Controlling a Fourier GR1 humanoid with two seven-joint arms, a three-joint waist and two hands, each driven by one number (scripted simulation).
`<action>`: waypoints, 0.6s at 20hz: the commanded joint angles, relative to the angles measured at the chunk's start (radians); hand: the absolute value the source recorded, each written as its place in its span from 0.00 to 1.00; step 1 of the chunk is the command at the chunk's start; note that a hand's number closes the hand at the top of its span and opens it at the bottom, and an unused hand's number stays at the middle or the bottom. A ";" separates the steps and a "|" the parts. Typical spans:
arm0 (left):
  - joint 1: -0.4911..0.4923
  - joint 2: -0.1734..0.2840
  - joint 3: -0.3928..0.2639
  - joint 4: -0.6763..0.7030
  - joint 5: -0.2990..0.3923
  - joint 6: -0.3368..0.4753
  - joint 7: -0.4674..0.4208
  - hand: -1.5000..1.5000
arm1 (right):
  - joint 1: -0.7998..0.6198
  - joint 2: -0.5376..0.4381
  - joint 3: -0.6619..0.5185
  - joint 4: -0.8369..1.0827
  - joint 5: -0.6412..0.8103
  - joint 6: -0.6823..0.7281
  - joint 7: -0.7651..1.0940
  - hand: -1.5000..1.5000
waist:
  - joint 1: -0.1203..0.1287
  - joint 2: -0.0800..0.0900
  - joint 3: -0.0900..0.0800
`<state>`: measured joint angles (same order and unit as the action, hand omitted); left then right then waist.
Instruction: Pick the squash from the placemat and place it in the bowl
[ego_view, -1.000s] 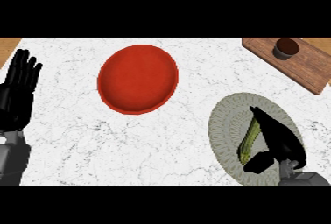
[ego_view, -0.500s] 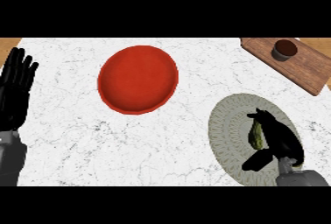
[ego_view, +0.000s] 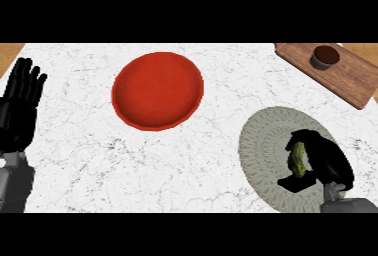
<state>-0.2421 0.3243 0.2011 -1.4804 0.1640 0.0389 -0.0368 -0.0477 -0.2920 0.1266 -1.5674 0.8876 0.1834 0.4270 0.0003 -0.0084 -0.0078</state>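
Observation:
The squash (ego_view: 298, 157), a small green-yellow piece, lies on the round grey-green placemat (ego_view: 264, 145) at the lower right. My right hand (ego_view: 325, 161) is curled round it, fingers over its far side and thumb at its near end, so only a strip of it shows. The red bowl (ego_view: 157, 90) sits left of centre toward the back, with nothing in it. My left hand (ego_view: 19, 107) rests open at the left edge, fingers up.
A wooden cutting board (ego_view: 336, 75) lies at the back right corner with a small dark cup (ego_view: 325, 56) standing on it. White marble counter lies between the placemat and the bowl.
My right hand has closed round the squash, which now stands more upright within the fingers. The left hand has kept its place.

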 joint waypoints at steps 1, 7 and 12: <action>0.004 0.001 0.003 -0.017 0.006 -0.002 0.031 0.50 | 0.123 -0.048 -0.037 -0.048 0.011 0.022 0.035 1.00 | -0.010 0.006 0.008; -0.014 0.030 0.027 -0.006 0.005 -0.007 0.036 0.50 | 0.328 -0.054 -0.023 -0.259 0.074 0.039 0.160 1.00 | -0.019 0.005 0.007; 0.006 0.016 0.029 -0.030 0.003 -0.011 0.032 0.50 | 0.403 -0.048 -0.005 -0.448 0.164 0.048 0.235 1.00 | -0.008 0.006 0.007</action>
<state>-0.2370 0.3296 0.2163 -1.5004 0.1597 0.0413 -0.0106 0.2842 -0.3301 0.1219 -1.9201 1.0000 0.2057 0.6046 -0.0092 -0.0079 -0.0060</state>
